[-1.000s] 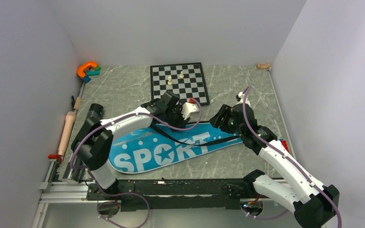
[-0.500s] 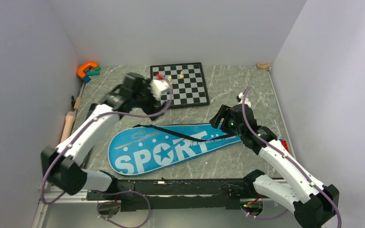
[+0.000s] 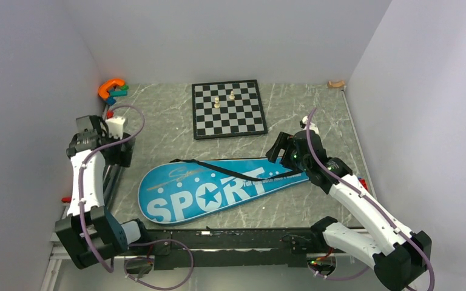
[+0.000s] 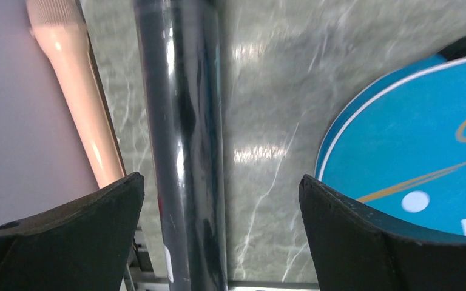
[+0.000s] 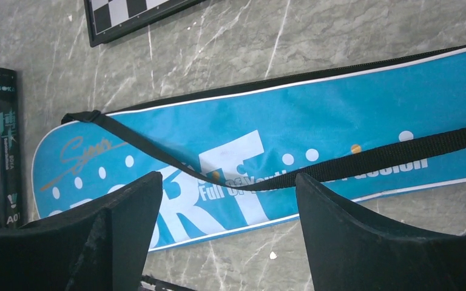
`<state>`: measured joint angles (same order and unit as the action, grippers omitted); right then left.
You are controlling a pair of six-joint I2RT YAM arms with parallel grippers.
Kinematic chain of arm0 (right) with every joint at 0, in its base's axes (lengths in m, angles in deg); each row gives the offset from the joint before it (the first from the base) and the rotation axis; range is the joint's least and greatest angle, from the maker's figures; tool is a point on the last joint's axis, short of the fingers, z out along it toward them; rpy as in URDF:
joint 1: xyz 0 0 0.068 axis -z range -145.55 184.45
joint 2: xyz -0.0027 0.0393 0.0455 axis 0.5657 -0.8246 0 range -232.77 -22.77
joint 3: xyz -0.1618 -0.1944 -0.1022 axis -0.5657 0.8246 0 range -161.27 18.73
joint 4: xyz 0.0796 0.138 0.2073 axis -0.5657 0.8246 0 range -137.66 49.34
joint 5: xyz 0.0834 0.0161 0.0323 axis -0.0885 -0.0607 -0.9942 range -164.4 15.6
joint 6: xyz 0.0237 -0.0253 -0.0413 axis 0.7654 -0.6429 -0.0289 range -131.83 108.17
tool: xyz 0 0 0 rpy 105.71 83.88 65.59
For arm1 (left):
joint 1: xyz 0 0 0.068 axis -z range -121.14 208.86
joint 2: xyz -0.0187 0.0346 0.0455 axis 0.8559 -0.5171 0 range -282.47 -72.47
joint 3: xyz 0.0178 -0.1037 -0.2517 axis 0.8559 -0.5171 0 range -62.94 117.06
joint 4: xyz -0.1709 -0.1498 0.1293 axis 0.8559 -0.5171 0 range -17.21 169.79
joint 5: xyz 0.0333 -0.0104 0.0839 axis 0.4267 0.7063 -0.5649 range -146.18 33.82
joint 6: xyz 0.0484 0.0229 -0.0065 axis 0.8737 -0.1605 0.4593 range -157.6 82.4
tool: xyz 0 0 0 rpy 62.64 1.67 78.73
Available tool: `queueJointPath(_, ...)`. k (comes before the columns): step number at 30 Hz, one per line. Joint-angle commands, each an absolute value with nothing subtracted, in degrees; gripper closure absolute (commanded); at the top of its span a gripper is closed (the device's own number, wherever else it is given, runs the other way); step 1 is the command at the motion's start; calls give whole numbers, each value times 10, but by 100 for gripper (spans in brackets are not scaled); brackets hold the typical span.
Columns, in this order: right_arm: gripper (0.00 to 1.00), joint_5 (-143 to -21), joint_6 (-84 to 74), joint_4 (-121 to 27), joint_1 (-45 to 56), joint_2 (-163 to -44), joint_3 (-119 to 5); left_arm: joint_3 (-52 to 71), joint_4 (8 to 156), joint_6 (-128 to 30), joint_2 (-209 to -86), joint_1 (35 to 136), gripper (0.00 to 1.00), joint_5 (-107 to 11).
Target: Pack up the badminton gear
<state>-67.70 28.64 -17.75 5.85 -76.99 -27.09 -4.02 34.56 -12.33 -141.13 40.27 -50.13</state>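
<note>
Seen from above, the left end effector (image 3: 121,153) hangs at the left edge of the grey marbled desk (image 3: 158,121), with an orange C-shaped toy (image 3: 110,88) well beyond it in the far corner. The arm hides what lies beneath it there.

The left wrist camera fills that in. The fingers (image 4: 85,212) are spread wide and grasp nothing. A glossy black tube (image 4: 182,151) runs lengthwise on the desk below the gap, closer to the left finger. Left of that finger lies a peach-coloured stick (image 4: 79,103) against the wall. Beneath the right finger is the rounded end of the blue bag (image 4: 412,139).

In the overhead view the bag lies flat mid-desk, between the two end effectors, its white "SPORT" lettering showing. A chessboard (image 3: 227,109) with two pale pieces lies beyond it.

The right end effector (image 3: 277,148) hovers over the bag's narrow end. Its own camera shows it released, fingers (image 5: 121,212) wide apart, directly above the bag. A black strap (image 5: 340,167) lies slack across the blue fabric below the gap. Only this view makes the tube's printed lettering legible, far off to the left.
</note>
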Motion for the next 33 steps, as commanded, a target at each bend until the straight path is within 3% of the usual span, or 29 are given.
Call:
queueJointPath(1, 16, -688, 276, -172, 58, -766, -303, -83, 344, -61, -1377, 341, 0, -469)
queueJointPath(7, 16, -685, 277, -159, 58, -753, -310, -100, 343, 6, -1416, 239, 1, -413)
queueJointPath(16, 20, -682, 281, -153, 57, -748, -315, -138, 370, 79, -1504, 193, 1, -389)
queueJointPath(31, 33, -678, 278, -118, 57, -783, -398, -136, 340, 132, -1517, 187, 67, -337)
queueJointPath(33, 35, -677, 278, -111, 57, -787, -410, -107, 297, 142, -1499, 187, 80, -313)
